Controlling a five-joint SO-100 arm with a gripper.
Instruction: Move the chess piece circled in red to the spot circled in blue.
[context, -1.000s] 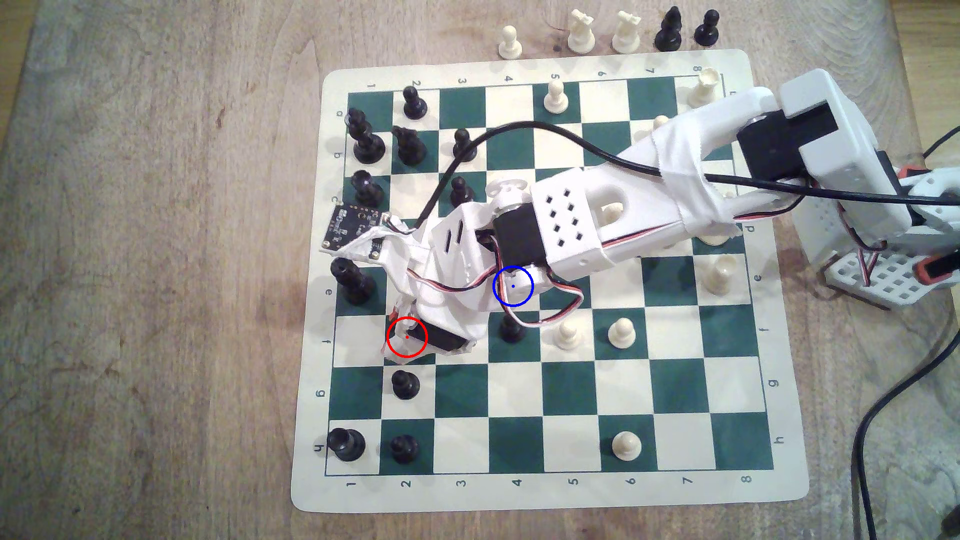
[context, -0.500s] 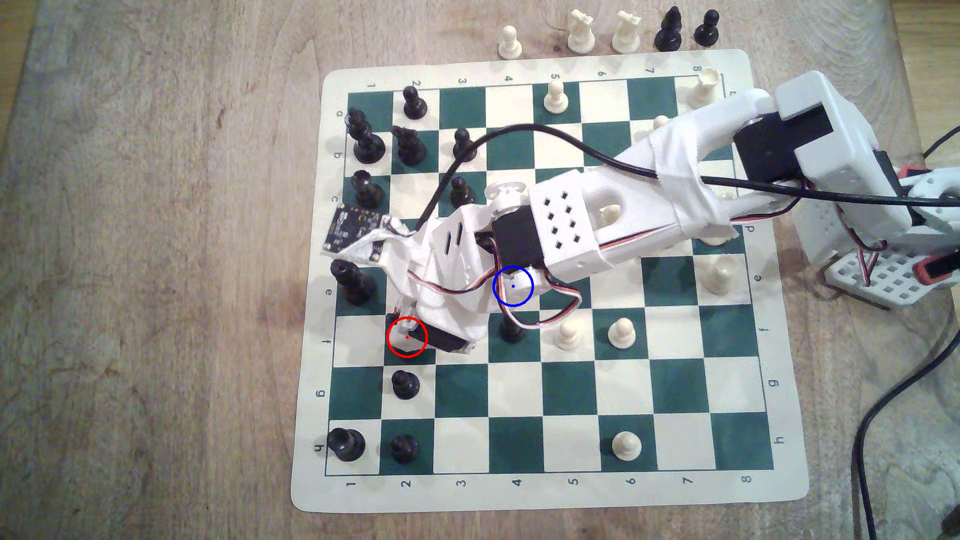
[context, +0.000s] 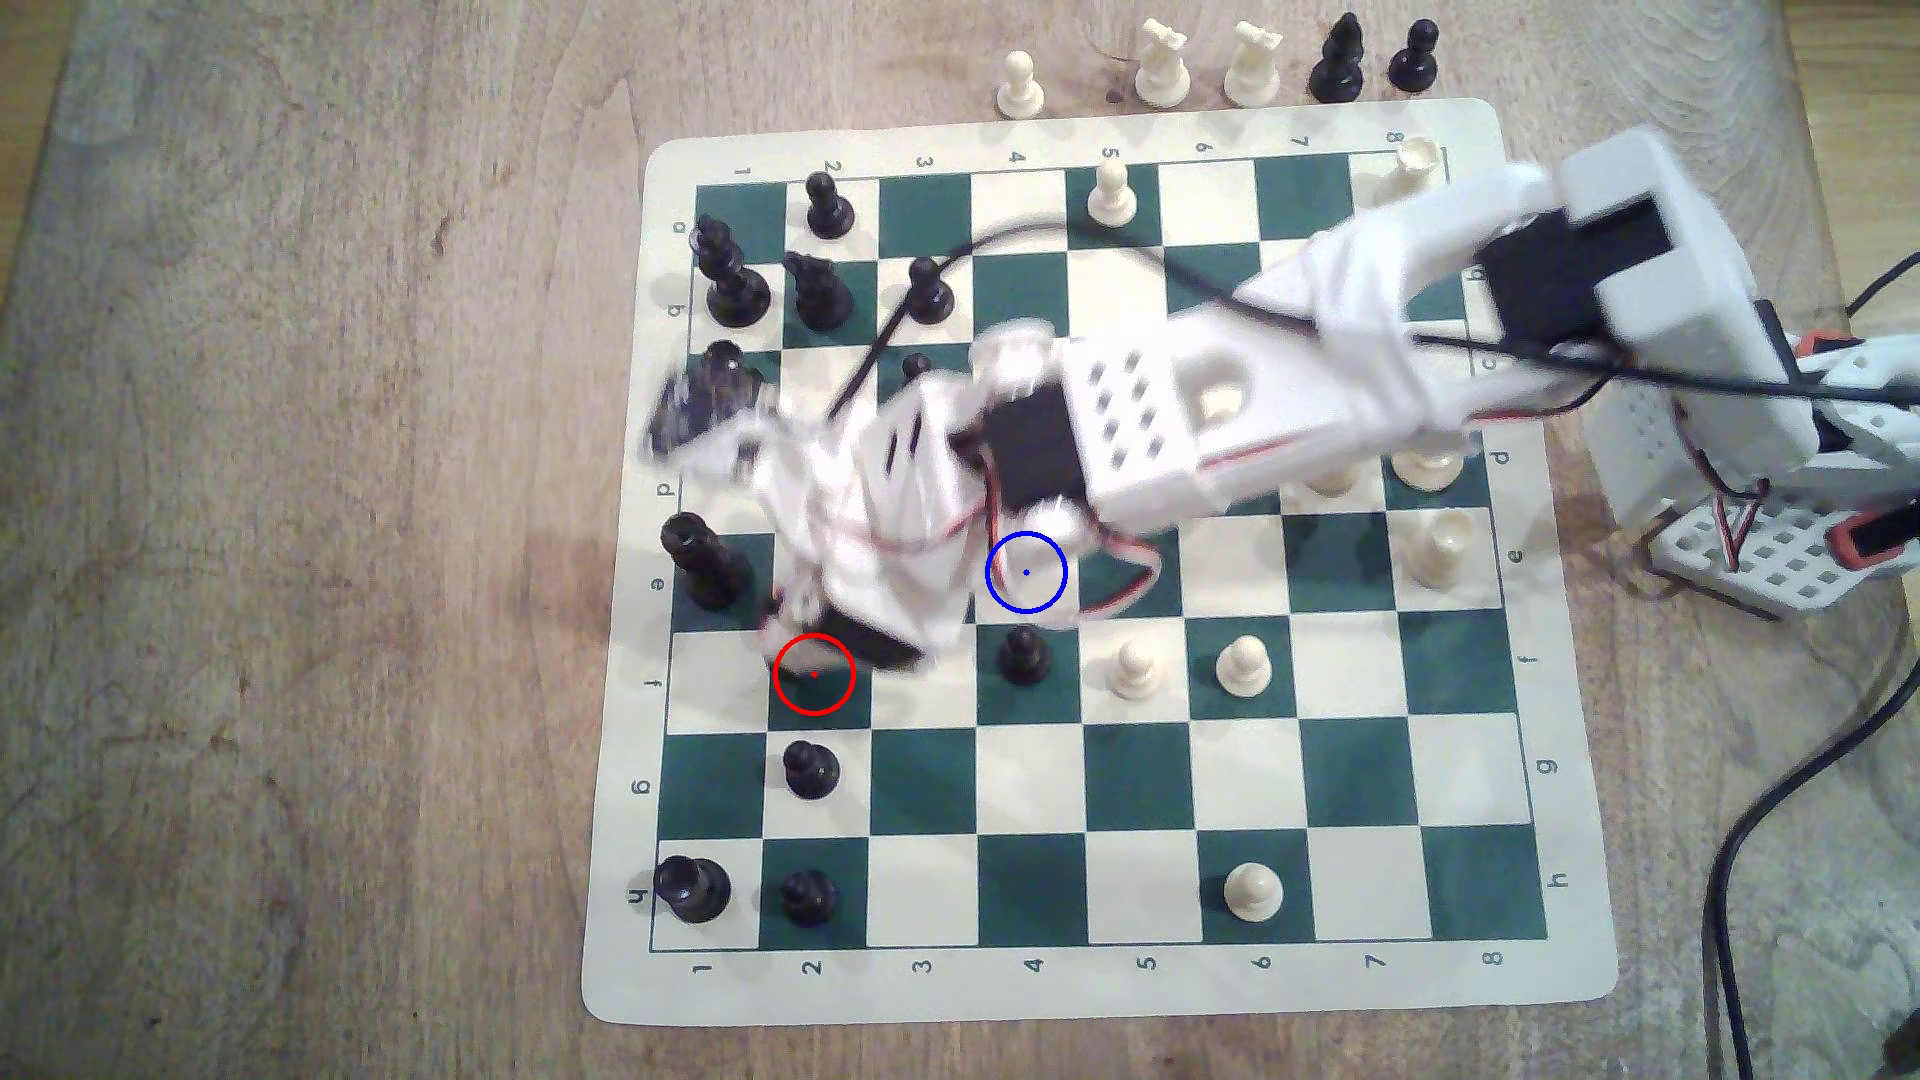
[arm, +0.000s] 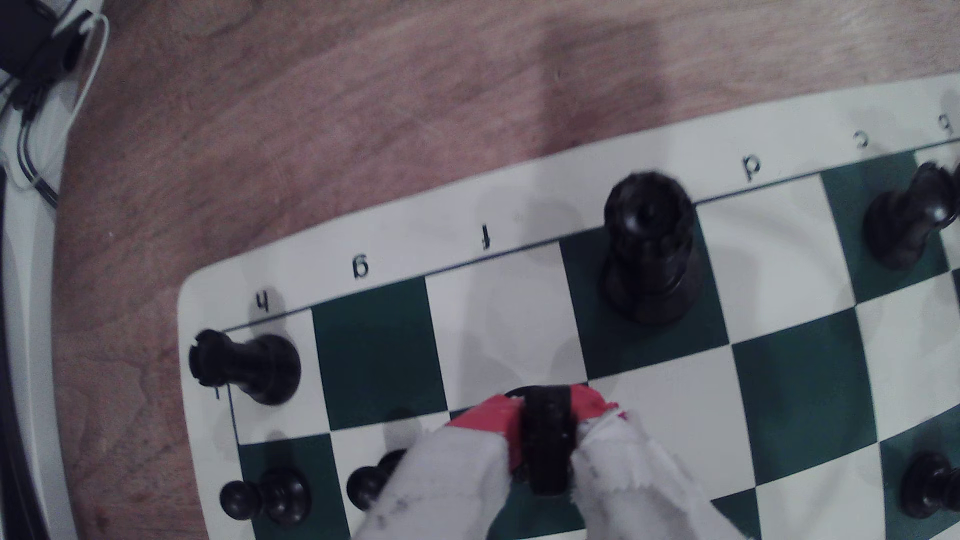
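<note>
In the wrist view my gripper is shut on the chess piece circled in red, a black piece clamped between the red-tipped, white-taped fingers and held above the board. In the exterior view the gripper is motion-blurred just above the red ring, whose green square lies mostly bare; the arm hides the piece there. The spot circled in blue is a cream square to the exterior view's right of the gripper, with the arm's wrist and wires at its upper edge.
A black pawn stands just below the blue ring, with white pawns to its right. A tall black piece stands left of the gripper and a black pawn below the red ring. More black pieces crowd the board's upper left.
The arm is now blurred with motion in the exterior view. The gripper is still at the red ring, uncovering more of its green square, and the blue-ringed square is now largely uncovered.
</note>
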